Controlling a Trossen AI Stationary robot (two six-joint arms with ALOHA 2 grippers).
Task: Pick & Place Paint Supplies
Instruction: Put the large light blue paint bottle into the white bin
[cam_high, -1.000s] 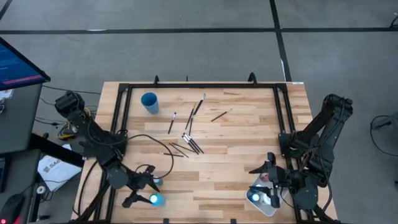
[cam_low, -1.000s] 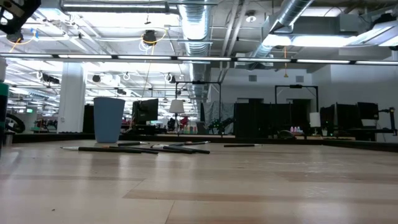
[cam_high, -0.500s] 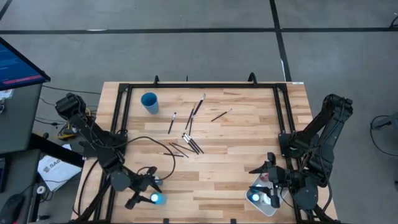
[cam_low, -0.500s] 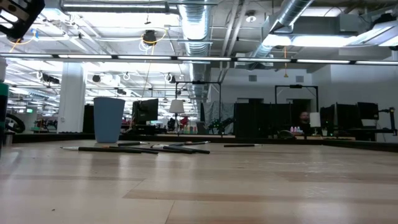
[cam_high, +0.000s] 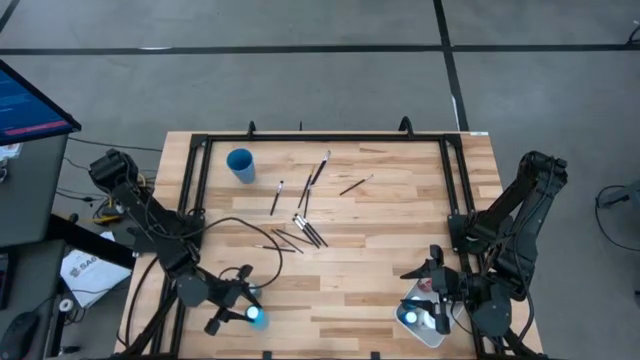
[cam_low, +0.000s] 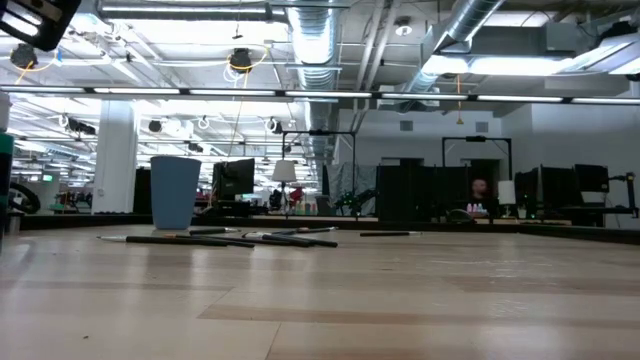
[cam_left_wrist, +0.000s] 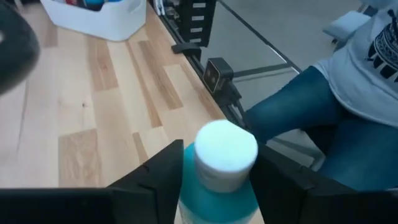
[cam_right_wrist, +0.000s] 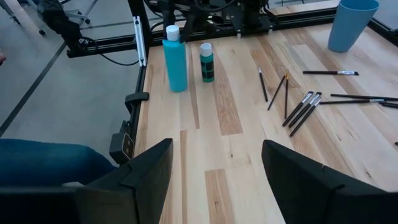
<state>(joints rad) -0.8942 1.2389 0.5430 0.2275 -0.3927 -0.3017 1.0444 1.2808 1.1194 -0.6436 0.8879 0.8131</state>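
While straddling teal bottle, left gripper not yet clamped | likely light, rigid, slick; grip mid-body | right gripper spread, holding nothing.

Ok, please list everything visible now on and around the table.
round blue plastic cup: one, blue, far left part
thin dark-handled paintbrushes: about ten, dark, scattered mid-table
tall teal paint bottle with white cap: one, near left edge
small dark green bottle: one, beside the teal one
white rounded plastic tray: one, near right corner, holds bottles
person in blue jeans, grey shirt: one, beside the near edge
left pincer: around the teal bottle
right pincer: open, by the tray
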